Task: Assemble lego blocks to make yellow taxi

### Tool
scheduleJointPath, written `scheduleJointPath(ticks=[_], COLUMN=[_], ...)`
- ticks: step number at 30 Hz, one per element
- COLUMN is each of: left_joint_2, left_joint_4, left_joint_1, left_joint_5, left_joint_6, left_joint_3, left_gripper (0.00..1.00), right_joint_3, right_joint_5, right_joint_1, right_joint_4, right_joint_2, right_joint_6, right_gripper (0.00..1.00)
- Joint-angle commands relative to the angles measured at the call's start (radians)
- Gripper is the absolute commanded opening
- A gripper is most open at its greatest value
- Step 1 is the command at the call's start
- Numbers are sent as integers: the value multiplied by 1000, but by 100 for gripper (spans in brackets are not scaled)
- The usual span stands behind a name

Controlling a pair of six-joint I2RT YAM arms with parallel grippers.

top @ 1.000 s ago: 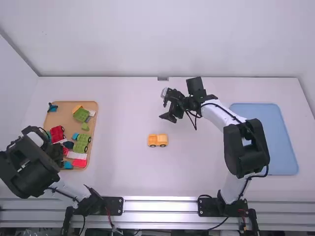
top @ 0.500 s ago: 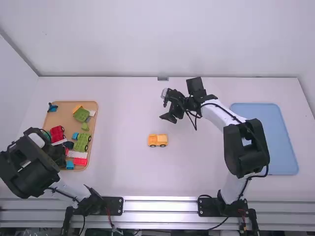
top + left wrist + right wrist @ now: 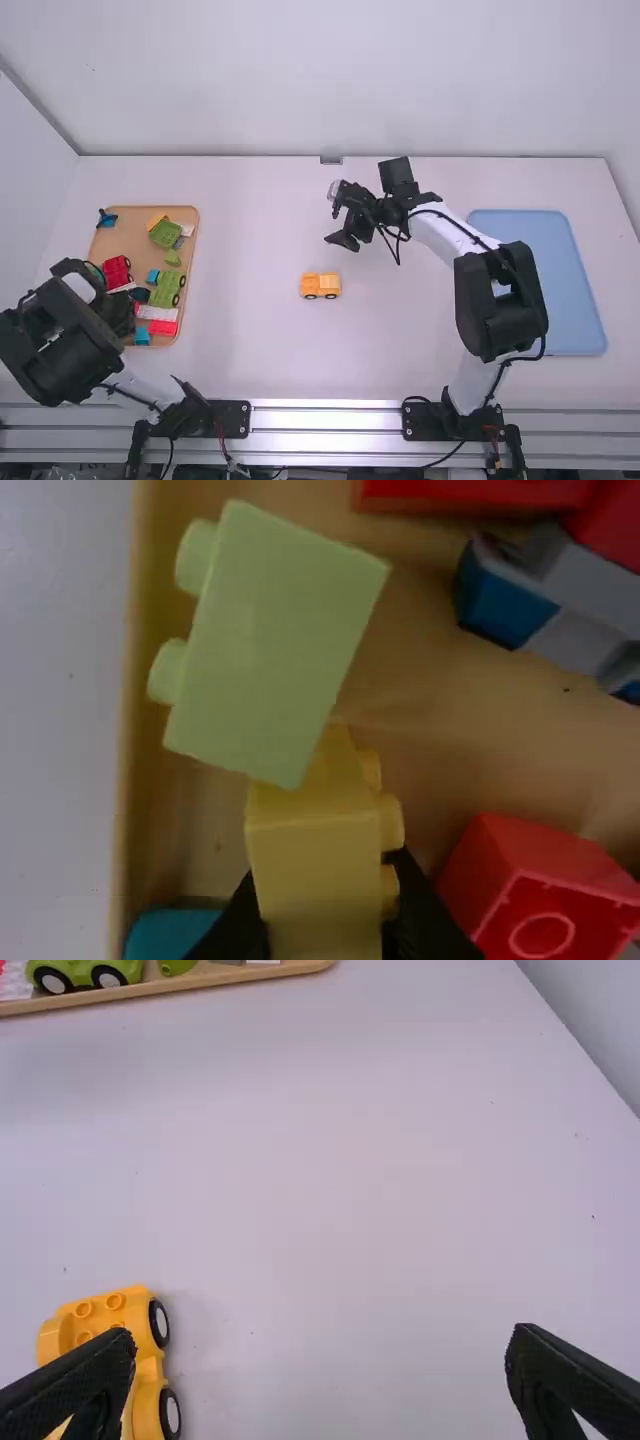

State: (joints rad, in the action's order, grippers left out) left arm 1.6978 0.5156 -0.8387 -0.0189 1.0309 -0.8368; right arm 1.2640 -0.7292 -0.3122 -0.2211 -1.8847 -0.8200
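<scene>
In the high view my left gripper (image 3: 120, 312) is down at the near left part of the wooden tray (image 3: 190, 250), partly hidden by its own wrist. In the left wrist view my left gripper (image 3: 325, 920) is shut on a yellow block (image 3: 315, 880), which partly lies behind a pale green brick (image 3: 275, 645). Over the middle of the table hangs my right gripper (image 3: 345, 240), beyond the yellow car base (image 3: 321, 286). The right wrist view has my right gripper (image 3: 320, 1380) open with nothing between its fingers, one finger overlapping the yellow car base (image 3: 125, 1310).
Green wheeled pieces (image 3: 168, 290), a red wheeled piece (image 3: 116, 271), a yellow block (image 3: 157, 220) and other bricks crowd the tray. A flat blue tray (image 3: 540, 290) lies to the right, beside the right arm. Close to the left fingers is a red brick (image 3: 535, 880).
My left gripper has shifted slightly at the near part of the wooden tray. The right arm and the yellow car base have stayed still.
</scene>
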Motion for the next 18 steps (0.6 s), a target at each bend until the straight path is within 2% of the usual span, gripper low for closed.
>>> scheduleJointPath(ticks=[1,6,12,15,18], left_joint_2=[3,3,-30,-116,-287], left_joint_4=[36,115,199,174,127], left_joint_1=[7,7,-5,15,62], left_joint_5=[9,16,118,173,174], left_joint_6=[-51,-285,-341,-396,-455], left_joint_3=[-27,-124,-207,-192,-137], left_gripper=[2,3,2,2,2], right_joint_3=[31,31,31,31,31], right_joint_5=[-6,-2,-3,-7,-10], right_joint_1=[-2,-2,0,8,10], right_joint_4=[-3,-3,3,4,19], right_joint_2=[24,24,24,24,24], right_joint_6=[0,0,0,2,90], right_gripper=[99,99,99,98,99])
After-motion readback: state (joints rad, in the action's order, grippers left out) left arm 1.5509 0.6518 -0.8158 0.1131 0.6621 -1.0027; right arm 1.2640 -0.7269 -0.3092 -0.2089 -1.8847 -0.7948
